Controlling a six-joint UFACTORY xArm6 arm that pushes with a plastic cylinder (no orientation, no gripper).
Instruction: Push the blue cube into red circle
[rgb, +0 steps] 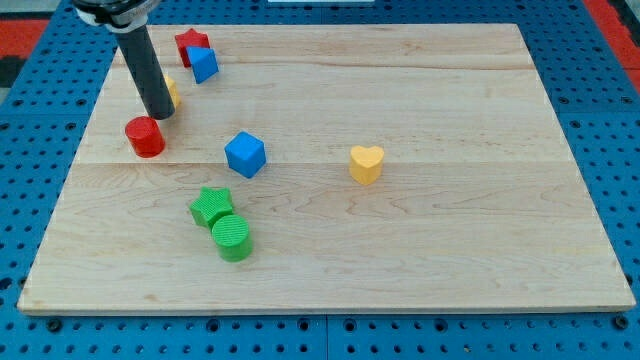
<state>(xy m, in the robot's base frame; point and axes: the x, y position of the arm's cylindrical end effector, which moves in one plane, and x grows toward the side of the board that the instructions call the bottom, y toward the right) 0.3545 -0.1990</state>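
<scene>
The blue cube (245, 154) sits left of the board's middle. The red circle, a short red cylinder (145, 136), lies to its left near the board's left edge, apart from it. My tip (160, 113) is the lower end of the dark rod, just above and right of the red cylinder. It stands in front of a yellow block (172, 94), which it partly hides. The tip is well to the left of the blue cube and touches neither it nor, as far as I can tell, the red cylinder.
A red star (191, 43) and a second blue block (203, 64) sit at the view's top left. A green star (211, 206) and green cylinder (232, 238) lie below the blue cube. A yellow heart (366, 163) lies at centre right. The wooden board (450, 260) rests on blue pegboard.
</scene>
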